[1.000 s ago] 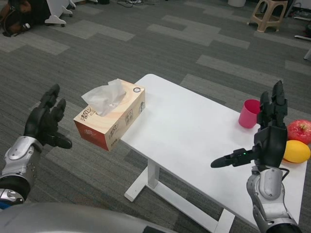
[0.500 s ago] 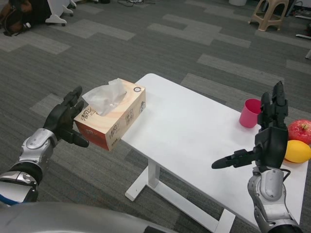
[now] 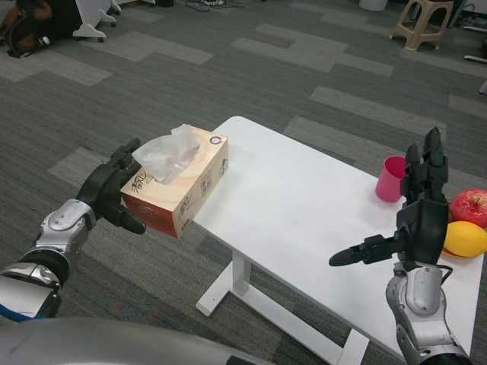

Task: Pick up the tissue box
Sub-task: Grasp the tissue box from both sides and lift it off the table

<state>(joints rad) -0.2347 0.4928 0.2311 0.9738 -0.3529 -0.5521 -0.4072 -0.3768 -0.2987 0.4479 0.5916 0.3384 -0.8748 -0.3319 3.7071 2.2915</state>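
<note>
Left robot hand has closed in from the open floor side over the last second and now touches the left end of the tissue box, fingers spread, no grip yet. Box overhangs the table's far-left corner. Right robot hand unmoved, fingers spread, near the pink cup. Looks ready to clamp.

White table: tissue box overhanging corner; pink cup, apple, orange fruit
</note>
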